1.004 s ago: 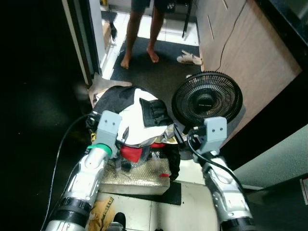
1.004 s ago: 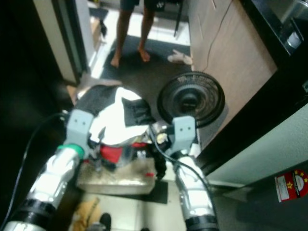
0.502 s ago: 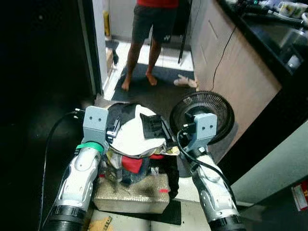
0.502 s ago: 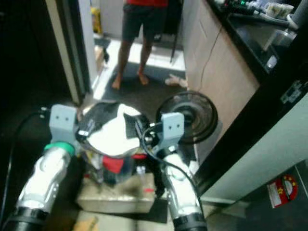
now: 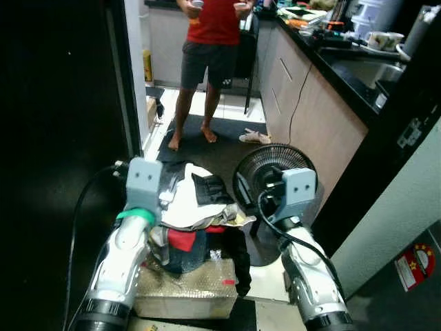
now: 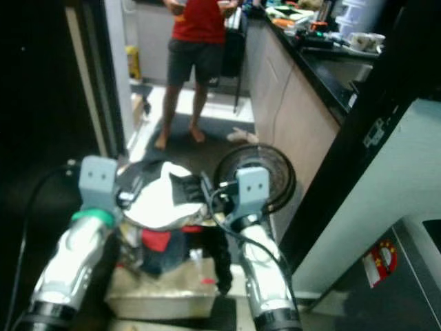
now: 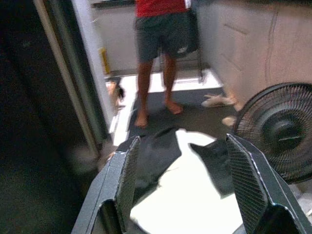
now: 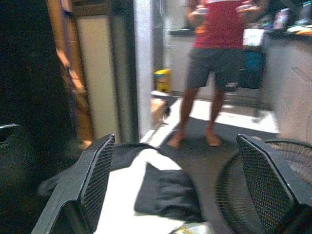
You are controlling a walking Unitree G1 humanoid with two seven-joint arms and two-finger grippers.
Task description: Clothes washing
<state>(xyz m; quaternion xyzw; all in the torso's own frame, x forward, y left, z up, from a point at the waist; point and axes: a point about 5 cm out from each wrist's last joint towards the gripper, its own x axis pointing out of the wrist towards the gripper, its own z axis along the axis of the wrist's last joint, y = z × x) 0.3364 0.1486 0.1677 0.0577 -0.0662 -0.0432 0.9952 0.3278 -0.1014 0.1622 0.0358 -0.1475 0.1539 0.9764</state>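
A heap of clothes [image 5: 189, 207], white and black on top with red and dark blue beneath, is piled in front of the robot, resting on a box [image 5: 186, 293] wrapped in bubble film on the floor. The left gripper [image 7: 183, 183] sits at the left side of the heap and the right gripper [image 8: 178, 183] at its right side. From the head views the arms' grey wrist blocks hide the fingers; the wrist views show them: each gripper's two black fingers are spread wide apart, with the white and black cloth lying between and beyond them, and neither has hold of anything that can be seen. A black floor fan [image 5: 274, 176] stands just right of the heap, near the right arm. Farther off, a person [image 5: 210, 55] in a red shirt and dark shorts stands barefoot on a dark mat [image 5: 227, 141]. A pair of slippers [image 5: 253, 136] lies by the cabinet [image 5: 310, 96] on the right, and the head views also show a cluttered black counter [image 5: 344, 52] above it.
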